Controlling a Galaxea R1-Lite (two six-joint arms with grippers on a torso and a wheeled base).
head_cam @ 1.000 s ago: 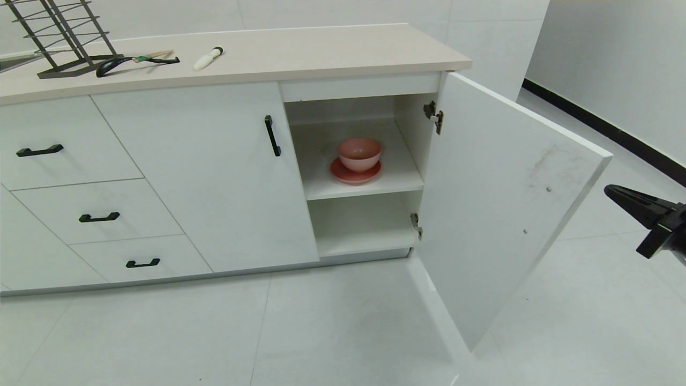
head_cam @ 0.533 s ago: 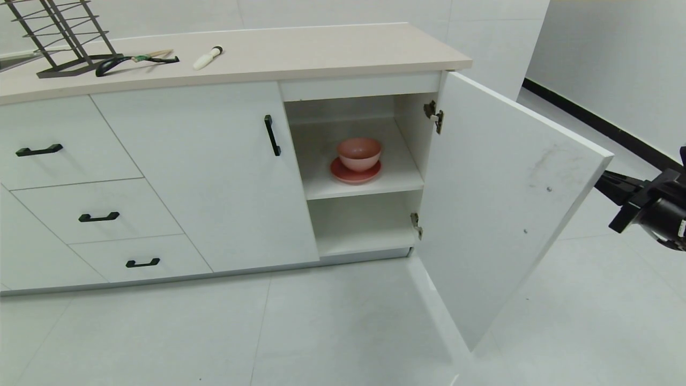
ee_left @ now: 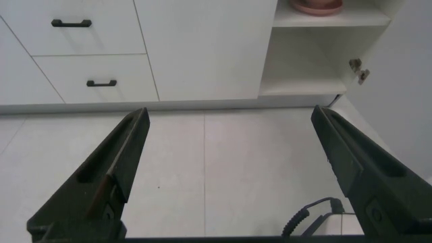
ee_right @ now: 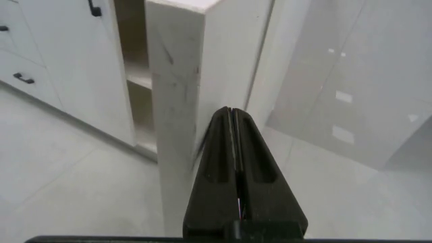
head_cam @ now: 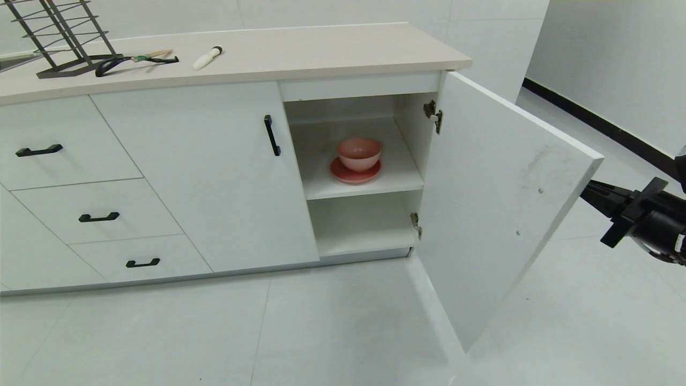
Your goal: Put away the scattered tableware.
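Right gripper [ee_right: 233,116], right frame edge: fingers pressed together, tips at open cabinet door [head_cam: 498,203], outer face. Left gripper [ee_left: 229,116] spread wide above pale tiled floor [head_cam: 321,321]; white walls [head_cam: 605,48].

- The open door [head_cam: 498,214] juts out over the floor [head_cam: 348,321] and blocks any reach from its right.
- Left of the door, a bowl [head_cam: 359,151] on a plate [head_cam: 353,174] takes the middle of the upper shelf [head_cam: 321,187]; room remains either side.
- The right gripper [ee_right: 231,115], jaws together, sits just beyond the door's free edge.
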